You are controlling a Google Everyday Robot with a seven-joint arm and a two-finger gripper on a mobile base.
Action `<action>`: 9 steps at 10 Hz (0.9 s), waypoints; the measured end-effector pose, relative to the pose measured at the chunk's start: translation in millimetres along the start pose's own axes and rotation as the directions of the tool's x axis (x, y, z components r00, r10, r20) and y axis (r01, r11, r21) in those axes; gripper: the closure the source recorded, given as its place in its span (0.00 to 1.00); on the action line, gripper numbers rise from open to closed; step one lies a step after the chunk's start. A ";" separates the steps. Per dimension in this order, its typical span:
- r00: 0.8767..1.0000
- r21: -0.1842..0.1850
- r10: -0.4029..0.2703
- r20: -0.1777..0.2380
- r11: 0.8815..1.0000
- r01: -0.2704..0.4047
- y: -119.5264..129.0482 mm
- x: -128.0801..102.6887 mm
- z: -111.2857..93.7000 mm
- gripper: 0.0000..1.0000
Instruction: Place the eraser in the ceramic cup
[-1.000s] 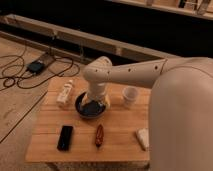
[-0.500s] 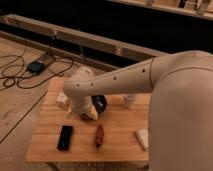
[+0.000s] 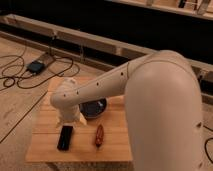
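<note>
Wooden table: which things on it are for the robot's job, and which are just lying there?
For the job: flat black rectangular eraser; gripper, close above the eraser; small white ceramic cup, out of sight.
Just lying about: wide dark round bowl; reddish-brown elongated object.

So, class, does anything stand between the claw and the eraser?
Nothing visible does. The claw hangs just above the eraser on the wooden table. The dark bowl and the reddish-brown object lie off to the side.
</note>
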 end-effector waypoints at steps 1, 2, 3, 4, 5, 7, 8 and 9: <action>1.000 -0.003 -0.023 -0.007 1.000 0.023 7.6 2.0 10.9 0.20; 0.998 -0.003 -0.055 -0.016 0.999 0.055 14.8 4.8 22.5 0.20; 0.996 0.001 -0.081 -0.026 0.997 0.081 19.4 6.7 33.1 0.20; 0.994 0.006 -0.105 -0.037 0.994 0.105 23.2 8.2 43.9 0.20; 0.992 0.011 -0.118 -0.043 0.993 0.119 25.3 8.6 50.0 0.20; 0.988 0.033 -0.138 -0.063 0.990 0.140 27.6 8.7 63.3 0.20; 0.987 0.050 -0.143 -0.070 0.988 0.146 27.9 6.0 69.1 0.20; 0.987 0.068 -0.143 -0.079 0.987 0.148 28.0 4.0 73.9 0.20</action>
